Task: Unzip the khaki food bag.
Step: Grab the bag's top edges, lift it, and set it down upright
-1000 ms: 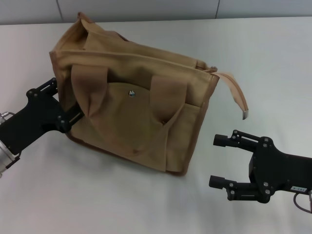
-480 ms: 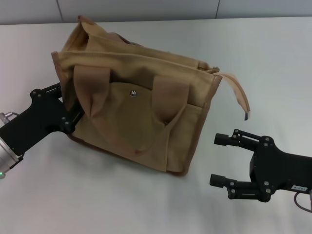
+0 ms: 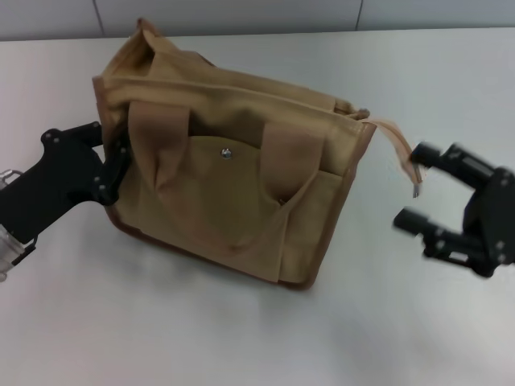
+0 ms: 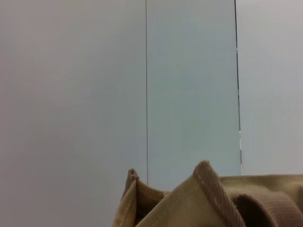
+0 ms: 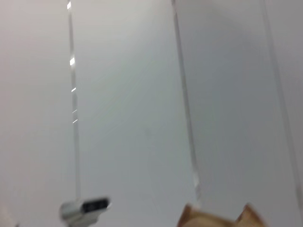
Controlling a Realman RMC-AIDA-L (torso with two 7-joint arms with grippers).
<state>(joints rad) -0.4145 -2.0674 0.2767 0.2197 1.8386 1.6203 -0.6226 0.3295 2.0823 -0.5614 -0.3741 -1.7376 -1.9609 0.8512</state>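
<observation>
The khaki food bag [image 3: 233, 193] stands on the white table, front pocket with metal snap [image 3: 227, 151] facing me. Its top edge also shows in the left wrist view [image 4: 203, 198]. A tan strap [image 3: 396, 141] with a metal tip [image 3: 414, 191] hangs from the right end of the top zipper. My left gripper [image 3: 105, 165] straddles the bag's left end and holds it. My right gripper [image 3: 410, 185] is open beside the bag's right end, with the strap tip hanging between its fingers.
The white table [image 3: 161, 338] extends in front of and to the right of the bag. A grey wall [image 3: 241, 14] runs along the table's far edge, just behind the bag.
My right gripper has risen and moved away from me, up to the hanging strap tip. The left gripper and the bag's left end have shifted slightly right, and the bag stands more upright.
</observation>
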